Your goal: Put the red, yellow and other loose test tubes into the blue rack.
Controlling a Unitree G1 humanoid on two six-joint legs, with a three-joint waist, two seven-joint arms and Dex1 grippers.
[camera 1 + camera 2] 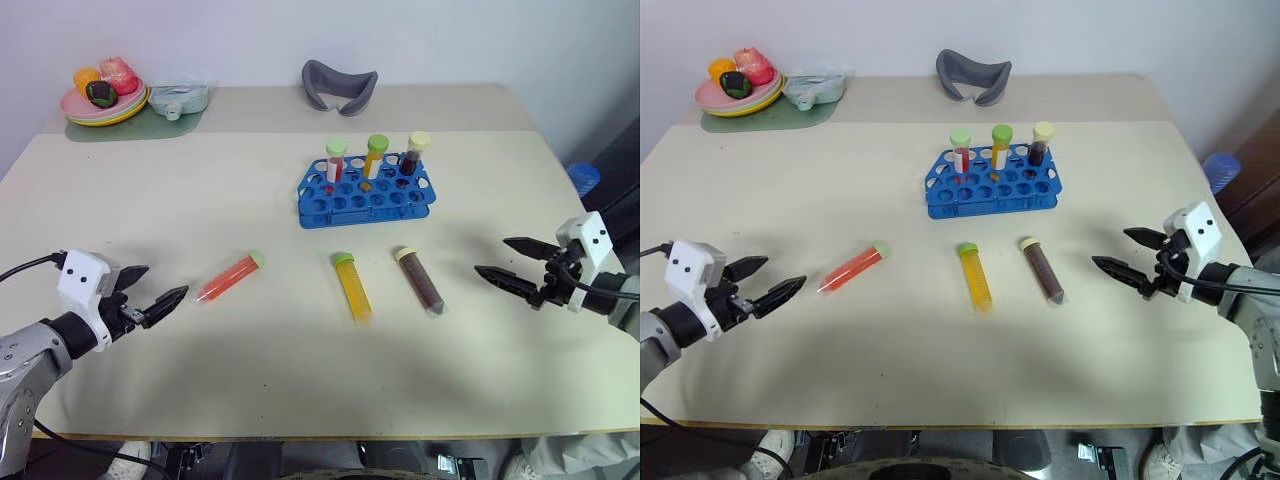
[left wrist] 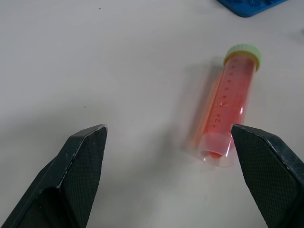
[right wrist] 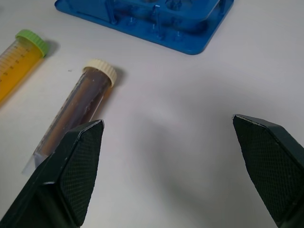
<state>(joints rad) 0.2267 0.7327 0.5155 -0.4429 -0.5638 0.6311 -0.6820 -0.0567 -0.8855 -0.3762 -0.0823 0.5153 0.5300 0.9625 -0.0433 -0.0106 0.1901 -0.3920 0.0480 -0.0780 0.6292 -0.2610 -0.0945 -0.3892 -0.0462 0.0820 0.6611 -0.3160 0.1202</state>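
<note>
Three loose test tubes lie on the cream table in front of the blue rack (image 1: 365, 192): a red one (image 1: 229, 277) with a green cap at the left, a yellow one (image 1: 353, 287) in the middle, and a dark brown one (image 1: 420, 281) with a cream cap at the right. Three capped tubes stand upright in the rack's back row. My left gripper (image 1: 166, 281) hovers open just left of the red tube (image 2: 228, 114), its jaws empty. My right gripper (image 1: 491, 256) is open and empty to the right of the brown tube (image 3: 78, 109).
At the far left corner a plate (image 1: 72, 106) of toy fruit sits on a green mat beside a teal dish (image 1: 178, 97). A grey curved object (image 1: 340, 84) lies at the back centre. A blue item (image 1: 583, 178) stands off the table's right edge.
</note>
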